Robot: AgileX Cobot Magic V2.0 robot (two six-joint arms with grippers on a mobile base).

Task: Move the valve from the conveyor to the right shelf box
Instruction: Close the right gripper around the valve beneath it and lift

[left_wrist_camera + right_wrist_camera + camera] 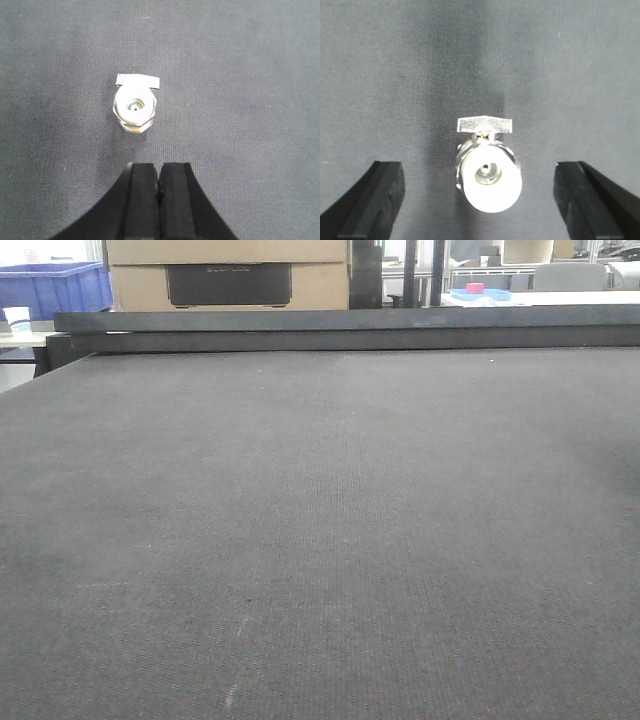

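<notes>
The valve (487, 167) stands on end on the dark woven belt of the conveyor (320, 540). It is a small silver-and-white fitting with a round open port facing the right wrist camera, and its flat metal handle (485, 124) sits across the far side of the body.

The right end effector (479, 170) is spread wide. Its two black fingers (375, 195) stand one on each side of the valve and well apart from it, touching neither the body nor the handle. The valve sits roughly midway between them, a little toward the camera side. How far above the belt the fingers hang cannot be told from this view.

The left end effector (159, 200) has its pads pressed together with nothing between them. It is near the valve on the side away from the handle, but apart from it.

The front view shows only bare belt, with neither the valve nor an arm in it. The shelf box is not in any view.

The step in hand looks like the approach to the pick, with the right arm lined up over the valve and the grasp not yet made. The next move probably calls for bringing the fingers down to the level of the valve body and closing across the round barrel, clear of the handle. A grip on the thin lever could let the part swing or slip. Only then would a lift off the belt make sense.
</notes>
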